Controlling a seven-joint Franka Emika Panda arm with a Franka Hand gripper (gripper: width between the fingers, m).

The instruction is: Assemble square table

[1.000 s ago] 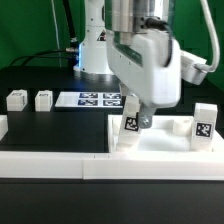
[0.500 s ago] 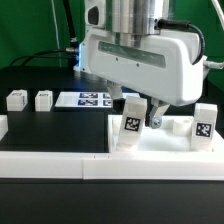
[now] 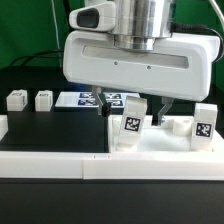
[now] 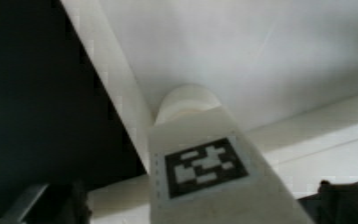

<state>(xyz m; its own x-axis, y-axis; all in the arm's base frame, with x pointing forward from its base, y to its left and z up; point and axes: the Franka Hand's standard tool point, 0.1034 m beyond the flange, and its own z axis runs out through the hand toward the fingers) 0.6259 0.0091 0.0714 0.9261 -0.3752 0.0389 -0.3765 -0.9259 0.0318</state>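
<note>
Wide-open gripper [image 3: 132,108] low over the tabletop [image 3: 165,148], above its corner on the exterior view's left. Nothing gripped. Dark fingers [image 3: 162,106] down on either side of an upright leg [image 3: 130,126], gap on both sides, no contact visible.

Same in the wrist view: gripper [image 4: 185,205] straddling the upright leg [image 4: 202,165], fingertips [image 4: 30,205] dark and blurred, well apart from it. Black-and-white tag on the leg's face, sharp enough to see but not to read. White tabletop [image 4: 247,70] under the leg, black bench [image 4: 34,100] past the tabletop's edge.

Upright leg standing on the tabletop at that corner, tag toward the exterior camera. Cannot tell whether seated in a socket.

Second leg [image 3: 205,125] also upright on the tabletop, at the corner toward the exterior view's right, tag toward the camera too. Small white lump on the tabletop between the two, too unclear to name.

Third leg [image 3: 43,99] and fourth leg [image 3: 16,99] off the tabletop, on the bench [image 3: 50,130], well apart from the tabletop toward the exterior view's left, just beside each other.

Marker board [image 3: 85,99] flat on the bench behind the tabletop, partly hidden by the gripper body.

Border wall [image 3: 50,166] low and long in front of the tabletop, on the camera side, running past the tabletop's corner toward the exterior view's left.
</note>
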